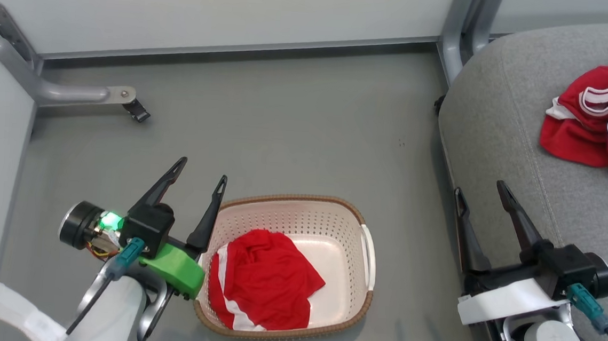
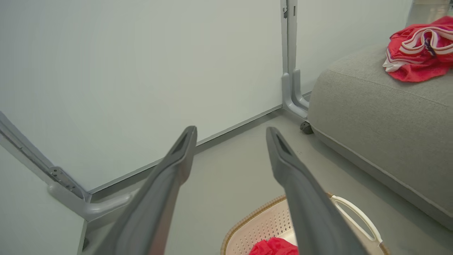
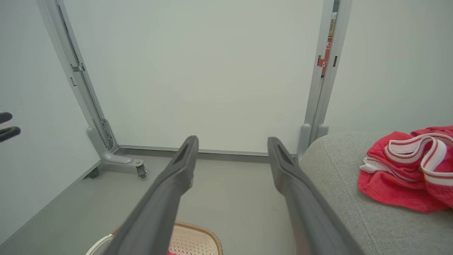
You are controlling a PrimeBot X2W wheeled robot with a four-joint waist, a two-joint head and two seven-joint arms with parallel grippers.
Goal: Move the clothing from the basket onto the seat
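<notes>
Just right of the released, empty left gripper [image 1: 202,168], the crumpled red fabric garment [image 1: 264,280] is bunched in the cream perforated basket [image 1: 306,221].

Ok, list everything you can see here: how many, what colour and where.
basket: one, cream with brown rim, on the floor between the tools
seat: one, grey, at right
first garment: one, red with white stripe, crumpled in the basket
second garment: one, red with white trim, on the seat
frame foot: one, grey metal, rear left floor
wall panels: pale, behind and left
left tool: one, dark, open, empty, at the basket's left edge
right tool: one, dark, open, empty, by the seat's edge
</notes>
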